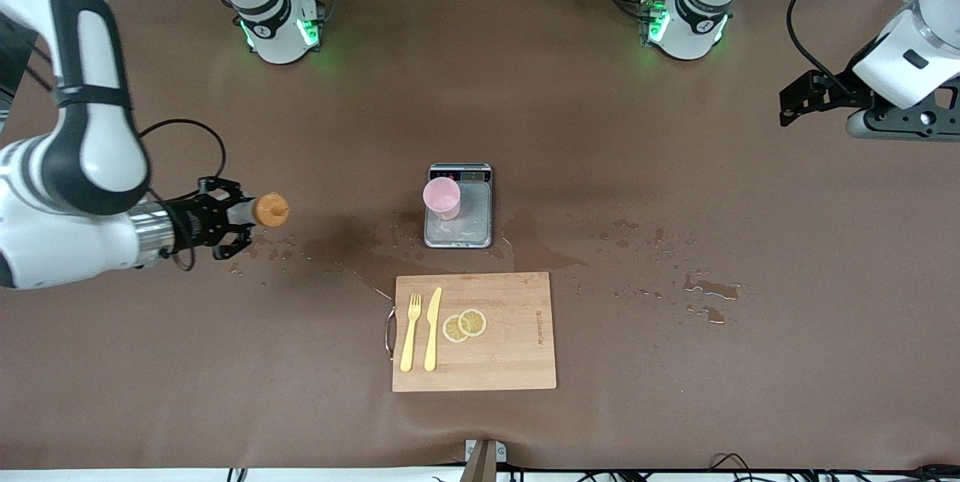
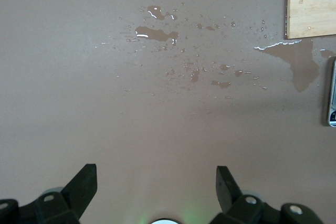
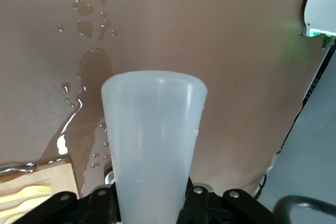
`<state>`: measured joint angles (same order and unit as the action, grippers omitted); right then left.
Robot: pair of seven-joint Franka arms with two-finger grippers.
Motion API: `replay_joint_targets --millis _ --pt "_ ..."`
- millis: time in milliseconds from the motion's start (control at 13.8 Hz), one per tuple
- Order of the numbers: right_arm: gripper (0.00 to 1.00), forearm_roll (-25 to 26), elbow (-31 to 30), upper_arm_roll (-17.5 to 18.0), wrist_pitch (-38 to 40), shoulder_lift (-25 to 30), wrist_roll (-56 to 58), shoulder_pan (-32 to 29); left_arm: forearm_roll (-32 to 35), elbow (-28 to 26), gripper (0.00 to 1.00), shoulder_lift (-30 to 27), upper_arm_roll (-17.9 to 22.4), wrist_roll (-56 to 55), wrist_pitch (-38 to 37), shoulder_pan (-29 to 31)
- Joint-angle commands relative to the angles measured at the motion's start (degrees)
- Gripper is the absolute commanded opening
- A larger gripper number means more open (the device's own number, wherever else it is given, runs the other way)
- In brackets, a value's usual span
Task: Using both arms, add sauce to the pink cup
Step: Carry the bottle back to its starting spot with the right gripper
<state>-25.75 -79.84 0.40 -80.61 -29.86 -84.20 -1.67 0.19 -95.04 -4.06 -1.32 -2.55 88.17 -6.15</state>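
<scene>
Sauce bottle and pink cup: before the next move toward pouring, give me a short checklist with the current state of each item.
1. Sauce bottle held in the right gripper: ok, fingers shut on it.
2. Bottle over the pink cup: not ok, it is off toward the right arm's end of the table.
3. Cup upright on the scale: ok.
4. Left gripper free: ok, open, waiting at the left arm's end.
5. Dry table: not ok, puddles around.
6. Cap open: cannot tell.

Right tool (image 1: 238, 225) clamped, raised; left tool (image 2: 156, 182) spread, waiting.
</scene>
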Motion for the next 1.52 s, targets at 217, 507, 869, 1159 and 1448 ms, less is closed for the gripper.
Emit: replay_joint_targets --millis 217,507,869,1159,1448 --pt "0.15 -6.8 -0.8 0.8 3.2 -3.2 11.6 -7.8 -1.0 -0.7 1.00 -2.2 -0.5 0.3 -1.1 0.3" --pt "0.18 -9.0 -0.8 0.8 4.2 -7.3 20.6 -13.0 -1.0 -0.5 1.00 -2.2 -0.2 0.4 -1.0 0.4" --pt "0.22 -10.6 -0.8 0.8 4.9 -12.8 32.0 -18.6 -1.0 1.6 1.00 -1.7 -0.6 0.3 -1.4 0.0" --pt "0.23 -12.5 -0.8 0.8 5.2 -17.5 39.7 -22.1 -1.1 1.4 1.00 -1.4 -0.6 -0.1 -2.3 0.1" --pt "0.30 -13.1 -0.8 0.8 5.8 -19.9 43.5 -23.8 -1.1 1.4 1.00 -1.3 -0.6 -0.2 -2.4 0.4"
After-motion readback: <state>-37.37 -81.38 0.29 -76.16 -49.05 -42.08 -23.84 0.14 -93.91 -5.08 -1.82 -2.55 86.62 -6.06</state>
